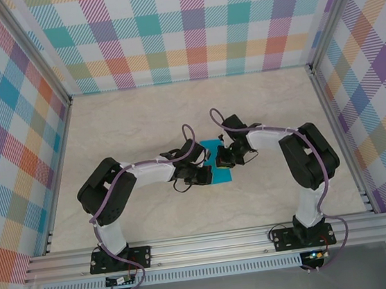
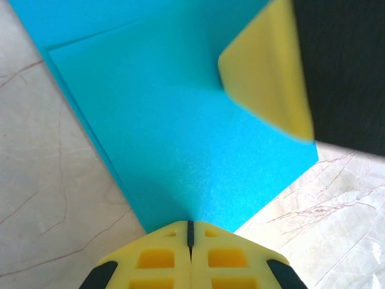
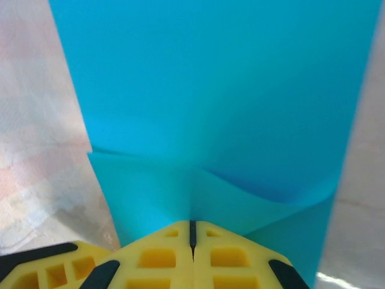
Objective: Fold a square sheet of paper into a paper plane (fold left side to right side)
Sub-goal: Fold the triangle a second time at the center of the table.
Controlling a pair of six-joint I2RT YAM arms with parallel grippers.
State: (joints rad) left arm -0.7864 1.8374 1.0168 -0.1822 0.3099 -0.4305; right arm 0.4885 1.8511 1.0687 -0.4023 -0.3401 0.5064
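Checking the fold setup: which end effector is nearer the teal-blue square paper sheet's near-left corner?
Left. The left end effector sits at that corner of the teal-blue paper sheet; the right end effector is farther in.

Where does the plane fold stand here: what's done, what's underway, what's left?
Done: the square sheet of paper lies doubled, with a lower layer's edge peeking out along one side. In hand: the right gripper is shut, pinching a layer that bows upward, and the left gripper is shut at the sheet's near edge. Left: no pointed dart shape yet, so the later folds remain.
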